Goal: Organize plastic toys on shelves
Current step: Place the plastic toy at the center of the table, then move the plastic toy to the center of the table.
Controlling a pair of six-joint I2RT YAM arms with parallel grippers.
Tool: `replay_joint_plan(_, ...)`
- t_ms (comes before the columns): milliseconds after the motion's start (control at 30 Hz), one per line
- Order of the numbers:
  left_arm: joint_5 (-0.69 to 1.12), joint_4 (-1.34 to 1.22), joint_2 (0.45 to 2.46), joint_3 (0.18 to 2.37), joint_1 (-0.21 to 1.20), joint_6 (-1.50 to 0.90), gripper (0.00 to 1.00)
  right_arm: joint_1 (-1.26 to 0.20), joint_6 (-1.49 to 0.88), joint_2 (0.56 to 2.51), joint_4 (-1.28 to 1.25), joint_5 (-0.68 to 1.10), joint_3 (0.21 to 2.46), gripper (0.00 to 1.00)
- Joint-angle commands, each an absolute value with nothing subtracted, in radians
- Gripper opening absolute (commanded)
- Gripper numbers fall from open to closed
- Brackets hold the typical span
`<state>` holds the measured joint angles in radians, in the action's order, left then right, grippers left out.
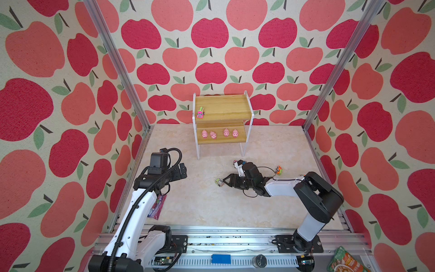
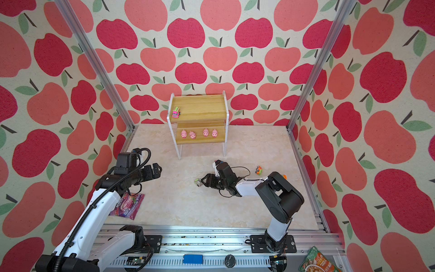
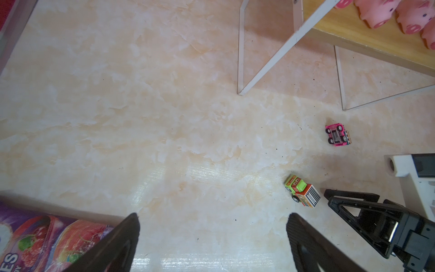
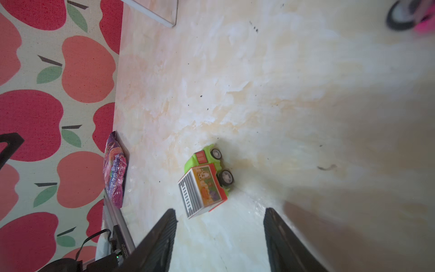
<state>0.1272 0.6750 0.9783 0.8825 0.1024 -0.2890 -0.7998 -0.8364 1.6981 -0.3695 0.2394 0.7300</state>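
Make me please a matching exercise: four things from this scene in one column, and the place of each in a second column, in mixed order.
Things
1. pink pigs
2. pink truck with yellow-green back
3. green truck with orange box
4. purple packet

Places
a. on the table, just ahead of the right gripper, whose jaws are open
b. upper board of the rack
c. on the table, partly under the left arm
d. lower board of the rack

Pairs: 1-d, 2-b, 3-a, 4-c
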Motion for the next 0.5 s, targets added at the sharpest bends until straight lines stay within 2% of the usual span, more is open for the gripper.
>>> replay_joint_plan(0, 0.112, 0.675, 0.959, 0.870, 0.109, -0.265, 1.00, -0.835, -0.599, 1.643, -0.273, 0.107, 0.722, 0.67)
replay_joint_plan(233, 0.122, 0.670, 0.955, 0.867, 0.110, -0.256, 0.99, -0.956, -0.287, 1.614, -0.225, -0.045, 0.761, 0.72)
replay_joint_plan(467, 0.128, 0.667, 0.962, 0.865, 0.111, -0.256, 0.99, -0.985, -0.149, 1.667, -0.238, -0.130, 0.799, 0.72)
